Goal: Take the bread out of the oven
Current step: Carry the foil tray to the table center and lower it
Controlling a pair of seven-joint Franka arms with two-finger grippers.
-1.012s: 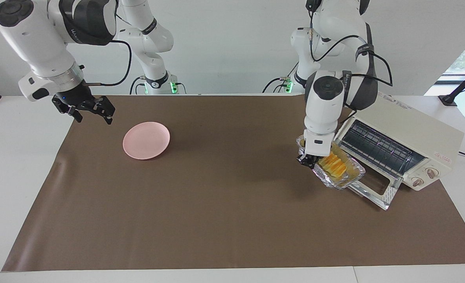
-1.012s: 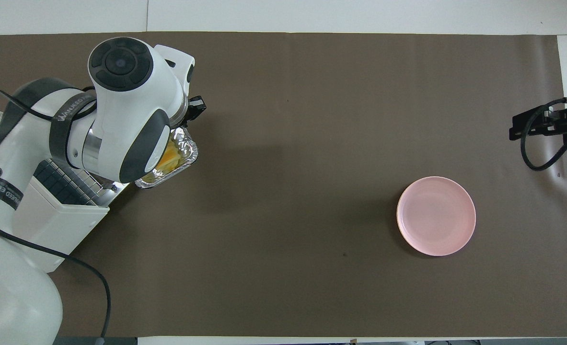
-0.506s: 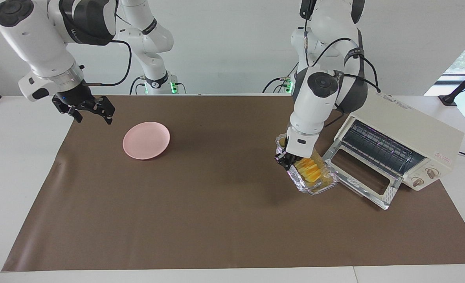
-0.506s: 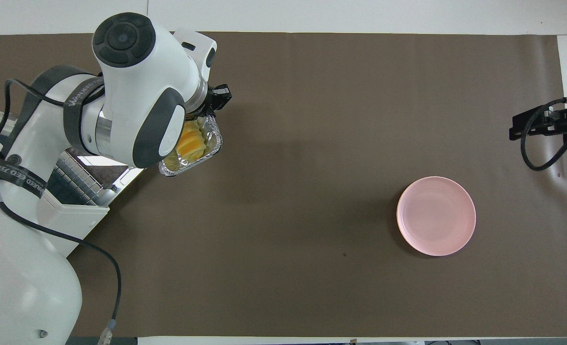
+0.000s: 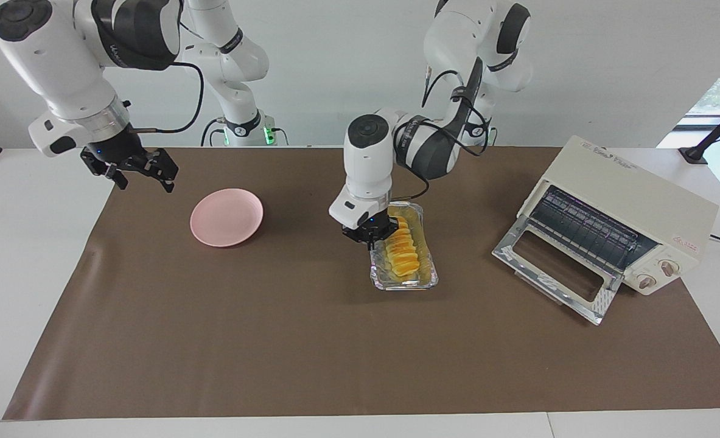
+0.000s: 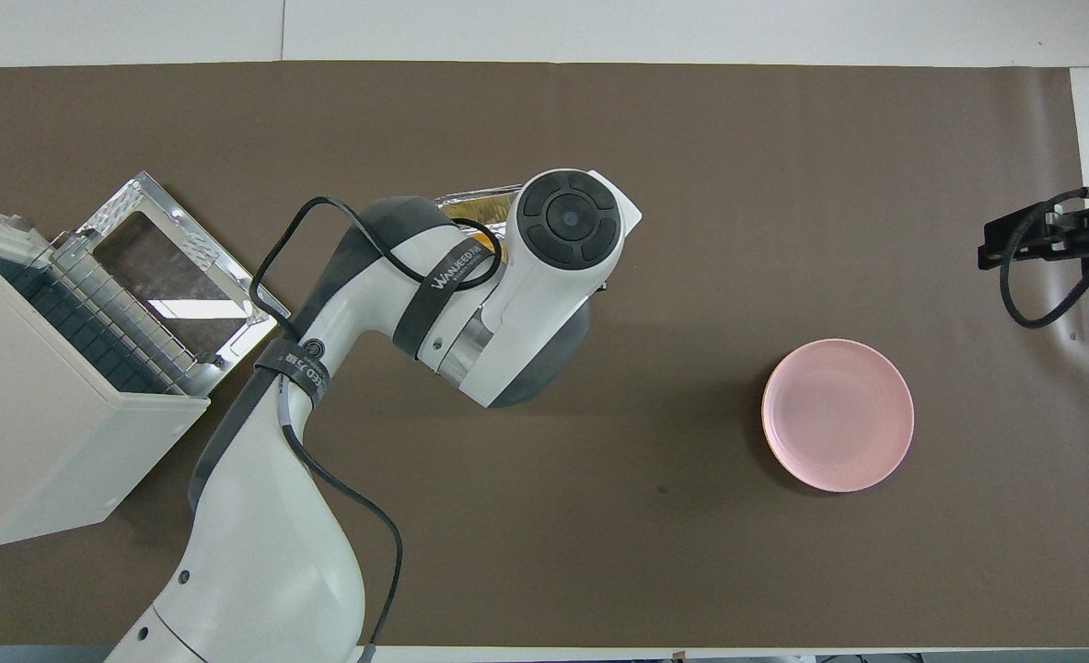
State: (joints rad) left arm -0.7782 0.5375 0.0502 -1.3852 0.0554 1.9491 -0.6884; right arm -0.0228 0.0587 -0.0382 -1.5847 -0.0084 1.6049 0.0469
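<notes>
The golden ridged bread (image 5: 402,249) lies in a silver foil tray (image 5: 405,281) at the middle of the brown mat, outside the oven. My left gripper (image 5: 369,234) is shut on the tray's long rim at the side toward the pink plate. The tray hangs above the mat. The cream oven (image 5: 630,210) stands at the left arm's end with its glass door (image 5: 554,274) dropped open. In the overhead view my left arm hides the bread; only a strip of the tray (image 6: 480,196) shows, and the oven (image 6: 38,405) shows empty.
A round pink plate (image 5: 226,217) lies on the mat toward the right arm's end, also in the overhead view (image 6: 838,414). My right gripper (image 5: 134,170) waits open, raised over the mat's edge near the plate; it shows in the overhead view (image 6: 1041,241) too.
My left gripper has carried the foil tray with the bread away from the oven's open door to the middle of the mat and turned it. The right arm has not moved.
</notes>
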